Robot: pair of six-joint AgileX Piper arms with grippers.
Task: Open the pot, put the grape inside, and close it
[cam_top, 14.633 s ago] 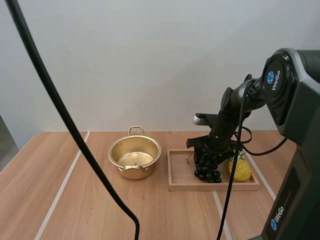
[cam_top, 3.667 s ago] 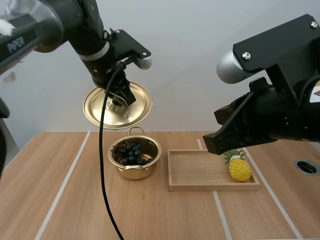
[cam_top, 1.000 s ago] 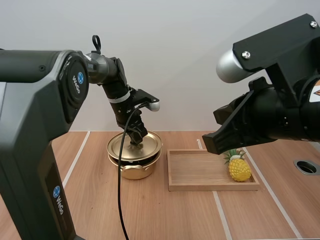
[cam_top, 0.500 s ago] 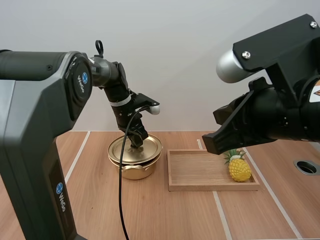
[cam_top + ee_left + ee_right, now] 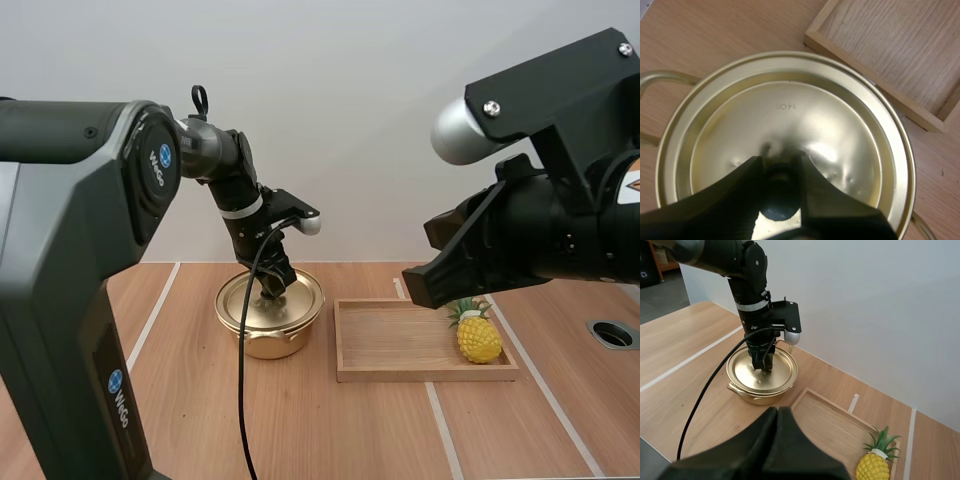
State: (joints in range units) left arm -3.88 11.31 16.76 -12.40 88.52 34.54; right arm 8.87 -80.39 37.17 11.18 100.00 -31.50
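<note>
The gold pot [image 5: 268, 338] stands left of the wooden tray, with its gold lid [image 5: 285, 302] lying flat on the rim. My left gripper [image 5: 272, 288] comes down from above and is shut on the dark knob [image 5: 779, 202] at the middle of the lid [image 5: 785, 115]; its fingers [image 5: 747, 175] pinch the knob from both sides. The lid hides the grapes. My right gripper [image 5: 775, 412] is held high over the near side of the table, its fingers together as one dark wedge, with the pot [image 5: 757, 396] and my left gripper [image 5: 762, 365] beyond it.
A wooden tray [image 5: 425, 372] lies right of the pot, its corner [image 5: 875, 85] close to the lid's edge. A yellow toy pineapple [image 5: 478, 338] stands in the tray's right end. The pot's wire handle [image 5: 655, 77] sticks out at the far side.
My left gripper has lowered the lid the last bit, so it now sits flat on the pot's rim. The right arm has moved up and aside, and its gripper has closed.
</note>
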